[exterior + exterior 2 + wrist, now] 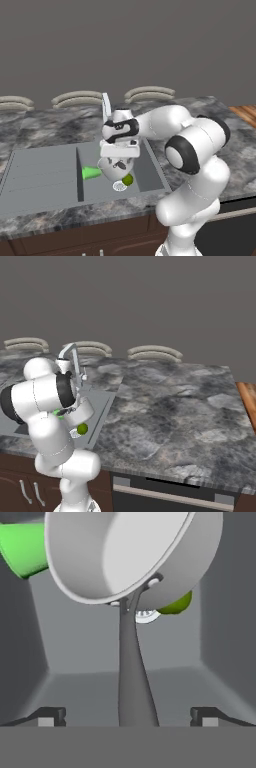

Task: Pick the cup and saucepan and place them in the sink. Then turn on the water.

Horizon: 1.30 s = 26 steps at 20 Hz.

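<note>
Hanging over the sink, the arm bends down from the front right so that your pincer points into the deep basin at the sink's right end. In the hand view you see the two dark fingertips standing wide apart, one at each side, with the saucepan's long grey handle running up between them and touching neither; the jaws are spread and grip nothing.

The saucepan lies inside the basin, tipped so that its pale interior faces the camera, its handle reaching back toward the hand. From the left base view you catch only a rounded silver part of it under the wrist, low in the basin.

The cup lies on its side in the same basin, against the wall that divides the basin from the flat drainboard, just beside the saucepan. In the hand view it peeks out at the saucepan's left.

A small yellow-green ball sits on the basin floor next to the round drain, partly hidden under the saucepan's rim in the hand view.

The curved silver faucet rises at the back edge of the sink, on the marbled grey counter.
</note>
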{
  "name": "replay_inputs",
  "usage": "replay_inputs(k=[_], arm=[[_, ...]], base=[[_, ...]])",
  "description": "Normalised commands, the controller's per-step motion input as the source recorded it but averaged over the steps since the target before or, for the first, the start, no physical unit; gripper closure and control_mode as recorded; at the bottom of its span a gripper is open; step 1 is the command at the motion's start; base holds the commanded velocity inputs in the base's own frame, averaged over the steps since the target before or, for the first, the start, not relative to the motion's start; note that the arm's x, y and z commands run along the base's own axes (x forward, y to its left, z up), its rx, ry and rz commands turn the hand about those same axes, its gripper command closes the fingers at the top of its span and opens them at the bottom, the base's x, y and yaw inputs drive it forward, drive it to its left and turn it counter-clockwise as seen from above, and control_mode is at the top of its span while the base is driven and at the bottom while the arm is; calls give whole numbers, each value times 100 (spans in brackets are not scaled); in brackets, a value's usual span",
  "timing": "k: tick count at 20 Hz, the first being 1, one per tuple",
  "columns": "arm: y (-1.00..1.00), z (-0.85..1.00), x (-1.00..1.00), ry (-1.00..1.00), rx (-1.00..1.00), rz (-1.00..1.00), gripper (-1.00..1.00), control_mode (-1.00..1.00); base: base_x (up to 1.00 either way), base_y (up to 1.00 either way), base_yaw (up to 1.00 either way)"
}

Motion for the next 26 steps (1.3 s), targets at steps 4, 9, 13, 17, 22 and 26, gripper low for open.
replay_inputs(k=[4, 9, 13, 17, 22, 26], arm=[[-6, 37, 0, -1, 0, 0, -100, -100], [-18, 34, 0, -5, 0, 0, -100, -100], [-35, 12, 0, -13, 0, 2, -100, -100], [-35, 6, 0, -19, 0, 4, -100, -100], [-16, 7, 0, -21, 1, 4, -100, -100], [-3, 17, 0, -23, 1, 5, -100, -100]], base=[[0, 0, 0], [0, 0, 0], [0, 0, 0], [0, 0, 0], [0, 0, 0], [0, 0, 0]])
